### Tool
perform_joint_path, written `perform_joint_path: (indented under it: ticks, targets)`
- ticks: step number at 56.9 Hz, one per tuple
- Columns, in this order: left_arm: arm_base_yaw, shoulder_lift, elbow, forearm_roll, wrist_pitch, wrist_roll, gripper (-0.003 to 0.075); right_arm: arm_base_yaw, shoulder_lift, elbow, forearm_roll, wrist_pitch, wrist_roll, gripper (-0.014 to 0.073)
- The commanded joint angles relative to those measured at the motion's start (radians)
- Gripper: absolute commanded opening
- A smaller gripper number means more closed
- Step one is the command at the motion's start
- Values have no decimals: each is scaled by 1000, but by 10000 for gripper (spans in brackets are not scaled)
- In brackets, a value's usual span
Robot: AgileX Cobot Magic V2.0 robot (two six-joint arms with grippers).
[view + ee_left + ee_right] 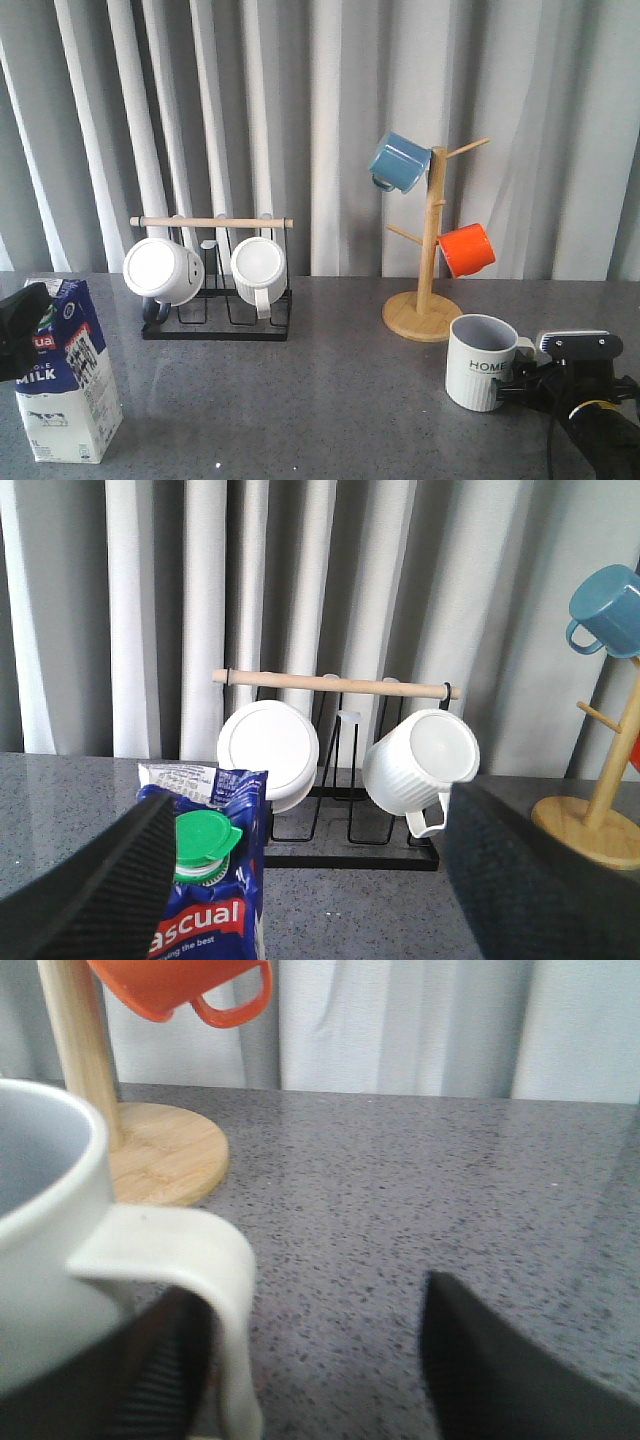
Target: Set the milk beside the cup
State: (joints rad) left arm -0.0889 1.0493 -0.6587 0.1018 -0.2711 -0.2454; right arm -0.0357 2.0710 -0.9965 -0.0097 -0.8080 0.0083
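open left gripper [300, 880] beside milk [205, 880]

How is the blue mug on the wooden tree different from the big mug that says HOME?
The blue mug hangs tilted on a peg of the wooden mug tree, while the HOME mug stands upright on the table. The blue mug is smooth and blue; the HOME mug is off-white, ribbed and printed with black letters. The blue mug looks smaller. Both have a handle on one side.
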Motion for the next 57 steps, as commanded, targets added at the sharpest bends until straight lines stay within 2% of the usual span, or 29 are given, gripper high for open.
perform_joint_path:
  ticks: [1, 5, 6, 14, 24, 40, 50, 57]
  targets:
    - [-4, -13, -35, -4, -71, -4, 538, -2, -48, -42, -52, -50, 45, 180]
    - [-4, -13, -35, -4, -71, -4, 538, 7, -63, -40, -58, -52, 51, 0]
    - [-4, -13, -35, -4, -71, -4, 538, 11, -67, -40, -58, -49, 50, -15]
    - [-4, -13, -35, -4, -71, -4, 538, 62, -133, -40, -77, 28, 49, -4]
    - [-4, -13, -35, -4, -71, -4, 538, 203, -218, -40, -50, 124, 49, -1]
    - [-4, -13, -35, -4, -71, -4, 538, 429, -150, -40, 254, 46, 14, 29]
    - [-4, -13, -35, -4, -71, -4, 538, 508, -90, -41, 453, -82, -101, 74]
    - [-4, -13, -35, -4, -71, -4, 538, 534, -69, -41, 502, -96, -173, 110]
